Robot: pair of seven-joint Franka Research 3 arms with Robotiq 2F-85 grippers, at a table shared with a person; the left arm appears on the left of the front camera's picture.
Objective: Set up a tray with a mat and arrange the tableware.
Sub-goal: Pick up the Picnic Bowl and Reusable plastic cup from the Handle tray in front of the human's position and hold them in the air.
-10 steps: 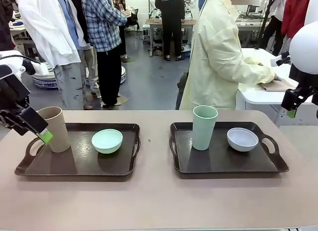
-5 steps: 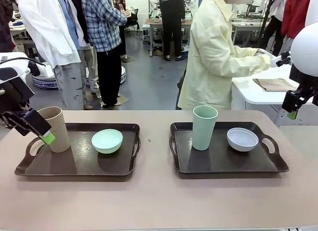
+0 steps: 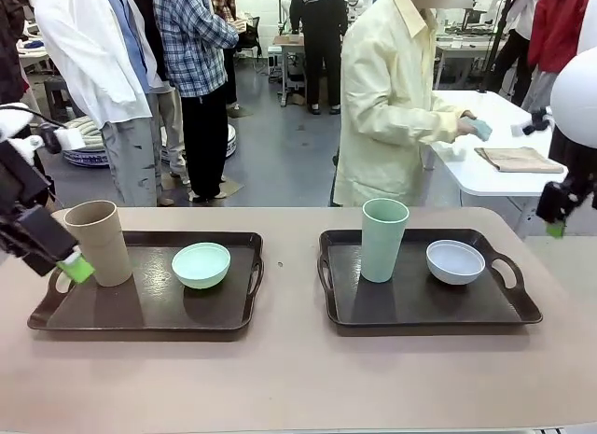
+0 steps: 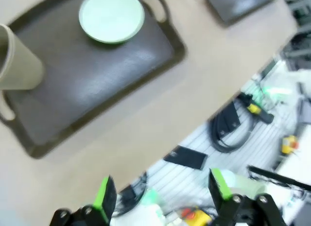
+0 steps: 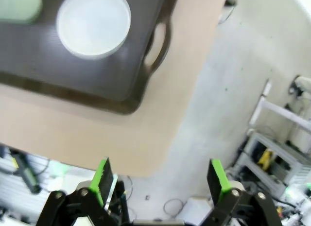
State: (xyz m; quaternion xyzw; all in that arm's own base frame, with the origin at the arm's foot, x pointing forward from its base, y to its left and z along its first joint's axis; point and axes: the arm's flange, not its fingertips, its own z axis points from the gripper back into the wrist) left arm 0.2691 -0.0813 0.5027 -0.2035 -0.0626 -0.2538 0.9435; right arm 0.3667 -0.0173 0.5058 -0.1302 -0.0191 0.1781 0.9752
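Two dark trays lie on the table. The left tray (image 3: pixel 56 313) holds a tan-brown tumbler (image 3: pixel 98 243) and a mint green bowl (image 3: pixel 201 264). On the right tray (image 3: pixel 420 308) stand a pale green tumbler (image 3: pixel 384 238) and a whitish bowl (image 3: pixel 455 261). My left gripper (image 3: pixel 67 263) hovers open just left of the tan tumbler, apart from it. My right gripper (image 3: pixel 557 217) hangs open beyond the table's right end. The left wrist view looks down past open fingers (image 4: pixel 104 199) at the left tray (image 4: pixel 112 75). A folded tan mat (image 3: pixel 520 160) lies on a white side table.
A person in a pale yellow coat (image 3: pixel 387 98) stands behind the table, turned toward the white side table (image 3: pixel 476 177), with a small teal thing in one hand (image 3: pixel 478 129). Bare tabletop (image 3: pixel 289 378) runs along the front and between the trays. Other people stand farther back.
My left gripper has drifted a little at the same height, still beside the tan tumbler. The person has lifted both hands off the folded mat and straightened up. The right gripper has edged right.
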